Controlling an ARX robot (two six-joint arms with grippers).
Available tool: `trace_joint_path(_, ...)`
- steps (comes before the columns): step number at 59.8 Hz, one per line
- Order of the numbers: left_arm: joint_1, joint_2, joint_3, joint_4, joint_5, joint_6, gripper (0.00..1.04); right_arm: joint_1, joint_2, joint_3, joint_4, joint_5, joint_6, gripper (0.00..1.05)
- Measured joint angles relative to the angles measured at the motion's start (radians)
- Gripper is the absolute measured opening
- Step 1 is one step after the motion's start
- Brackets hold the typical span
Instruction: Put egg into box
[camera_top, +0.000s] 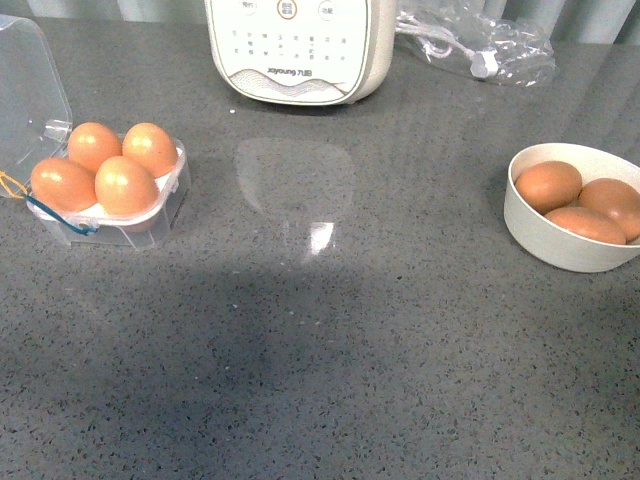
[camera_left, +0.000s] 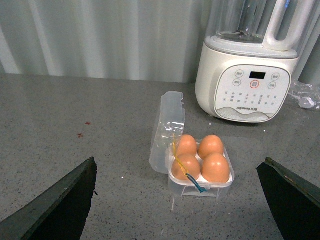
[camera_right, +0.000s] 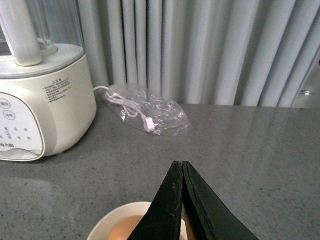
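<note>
box (camera_top: 140, 228) sits upright at far left, clear lid hinged open on its left. all four white cells filled with orange-brown eggs (camera_top: 125, 185). yellow, blue bands at its left corner.

Four eggs (camera_top: 125, 185) fill the open box (camera_top: 132, 233) at the left of the bench (camera_top: 330, 360), three more lying in a white bowl (camera_top: 555, 248) at its right.

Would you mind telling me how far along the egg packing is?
Done: all four cells of the box hold eggs. In hand: nothing; the left pincer is open, the right pincer shut, empty, above the bowl. Left: three eggs in the bowl, no free cell; lid open.
</note>
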Motion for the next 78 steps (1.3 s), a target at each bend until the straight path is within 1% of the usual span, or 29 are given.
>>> trace_joint_path(4,0.000,0.000,0.000,0.000,0.000,0.000,0.98,-0.035,-0.080,-0.061,-0.019,-0.038,0.000,0.03)
trace_joint_path(17,0.000,0.000,0.000,0.000,0.000,0.000,0.98,-0.100,-0.265,-0.165,-0.104,-0.099,0.000,0.03)
trace_joint_path(19,0.000,0.000,0.000,0.000,0.000,0.000,0.98,-0.109,-0.272,-0.191,-0.069,-0.109,0.000,0.03)
trace_joint_path(22,0.000,0.000,0.000,0.000,0.000,0.000,0.98,-0.118,-0.284,-0.213,-0.064,-0.118,0.000,0.03)
trace_joint_path(27,0.000,0.000,0.000,0.000,0.000,0.000,0.98,-0.133,-0.331,-0.237,-0.106,-0.138,0.000,0.03)
trace_joint_path(30,0.000,0.000,0.000,0.000,0.000,0.000,0.98,-0.180,-0.381,-0.247,-0.143,-0.202,0.000,0.03)
trace_joint_path(35,0.000,0.000,0.000,0.000,0.000,0.000,0.98,-0.211,-0.456,-0.257,-0.203,-0.208,0.000,0.03)
trace_joint_path(53,0.000,0.000,0.000,0.000,0.000,0.000,0.98,-0.215,-0.668,-0.274,-0.393,-0.213,0.000,0.03)
trace_joint_path(71,0.000,0.000,0.000,0.000,0.000,0.000,0.98,-0.215,-0.906,-0.274,-0.614,-0.214,0.000,0.03)
trace_joint_path(78,0.000,0.000,0.000,0.000,0.000,0.000,0.98,-0.215,-0.954,-0.274,-0.661,-0.214,0.000,0.03)
